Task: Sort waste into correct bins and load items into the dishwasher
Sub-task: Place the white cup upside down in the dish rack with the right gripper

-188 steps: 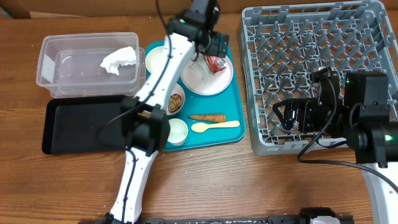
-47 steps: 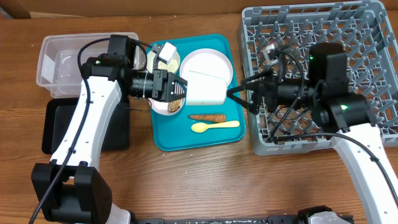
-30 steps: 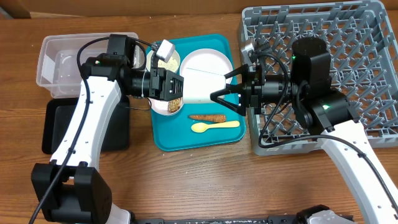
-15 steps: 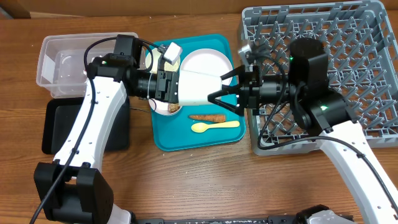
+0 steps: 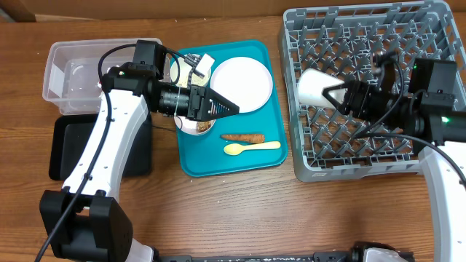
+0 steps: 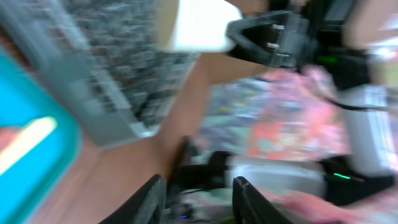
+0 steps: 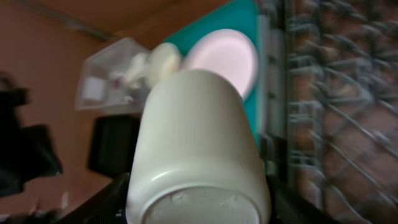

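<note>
Right claw [image 5: 331,94] pinches a white cup [image 5: 312,87] over the dish rack [image 5: 437,22] at its left edge; left claw [image 5: 231,109] is spread, empty. Plate [image 5: 240,84], spoon [image 5: 251,147] and carrot stick [image 5: 244,136] are unsorted on the teal tray [image 5: 273,156].

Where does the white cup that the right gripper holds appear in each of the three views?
Overhead: the white cup is sideways over the left part of the grey dish rack.
Left wrist: blurred, at the top edge near the middle.
Right wrist: it fills the centre.
Shared landmark: the dish rack, seen in all three.
</note>
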Controlling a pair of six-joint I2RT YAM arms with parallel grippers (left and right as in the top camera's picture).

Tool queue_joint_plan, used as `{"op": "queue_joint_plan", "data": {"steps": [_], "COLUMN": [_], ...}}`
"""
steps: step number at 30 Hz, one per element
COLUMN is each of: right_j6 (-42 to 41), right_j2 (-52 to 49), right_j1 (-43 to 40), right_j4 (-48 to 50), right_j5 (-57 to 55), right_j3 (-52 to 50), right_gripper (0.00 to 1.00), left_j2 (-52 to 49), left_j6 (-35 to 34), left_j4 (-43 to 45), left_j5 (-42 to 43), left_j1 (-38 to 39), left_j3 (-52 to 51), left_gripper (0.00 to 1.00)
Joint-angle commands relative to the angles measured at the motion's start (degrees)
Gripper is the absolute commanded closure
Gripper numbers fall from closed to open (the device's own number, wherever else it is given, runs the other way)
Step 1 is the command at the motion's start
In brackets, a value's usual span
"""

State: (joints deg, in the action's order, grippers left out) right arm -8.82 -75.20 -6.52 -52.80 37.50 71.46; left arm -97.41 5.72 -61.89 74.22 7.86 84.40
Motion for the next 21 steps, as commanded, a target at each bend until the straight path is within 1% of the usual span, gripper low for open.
{"op": "queue_joint_plan", "data": {"steps": [1,2,4,5,6,8,11,15,16,17,18,19,20,21], "right_j6": [-3.2,-3.3,-3.8,-5.3,-6.7,-9.0,-10.0,-11.2,-11.2,-11.2,-11.2,-11.2,-11.1,-11.0], "right_j2": [2.1,1.9,1.4,0.7,-0.1,-2.1,-6.4,-13.3,-14.3,-15.3,-15.5,-15.5,-15.3,-15.3], "right_j1": [1.6,2.2,3.9,5.6,7.2,10.8,14.6,15.6,15.6,15.6,15.6,15.6,15.6,15.6], "right_j4": [-5.2,-7.0,-9.1,-9.9,-10.5,-11.3,-11.4,-11.4,-11.4,-11.4,-11.2,-10.9,-10.7,-10.8], "right_j5": [-22.6,-25.5,-28.7,-31.3,-33.7,-37.8,-39.6,-40.9,-40.7,-40.4,-40.4,-40.4,-40.0,-39.6], "right_j3": [2.5,2.5,2.5,2.5,2.5,2.5,2.5,2.5,2.5,2.5,2.5,2.5,3.1,3.7], "right_gripper": [0.61,0.61,0.61,0.61,0.61,0.61,0.6,0.59,0.56,0.45,0.31,0.24,0.15,0.13], "left_j2": [0.4,0.4,0.4,0.3,0.3,0.3,0.3,0.3,0.3,0.3,0.3,0.3,0.3,0.3], "left_j6": [-0.2,-0.3,-2.1,-4.2,-4.7,-4.7,-4.7,-4.7,-4.7,-4.7,-4.7,-4.7,-4.7,-4.7], "left_j4": [1.0,1.2,1.4,1.6,1.7,2.0,2.2,2.3,2.3,2.4,2.4,2.4,2.5,2.6], "left_j5": [-25.5,-32.1,-41.9,-51.6,-55.2,-58.8,-59.8,-59.8,-59.8,-59.8,-59.8,-59.8,-59.8,-59.8], "left_j1": [0.2,0.4,0.8,1.5,1.8,2.3,2.4,2.4,2.4,2.4,2.4,2.4,2.4,2.4], "left_j3": [0.9,0.9,0.9,0.9,0.9,0.9,0.9,0.9,0.9,0.9,0.9,0.9,0.9,0.9], "left_gripper": [0.61,0.62,0.62,0.61,0.6,0.6,0.59,0.58,0.58,0.58,0.58,0.58,0.58,0.58]}}
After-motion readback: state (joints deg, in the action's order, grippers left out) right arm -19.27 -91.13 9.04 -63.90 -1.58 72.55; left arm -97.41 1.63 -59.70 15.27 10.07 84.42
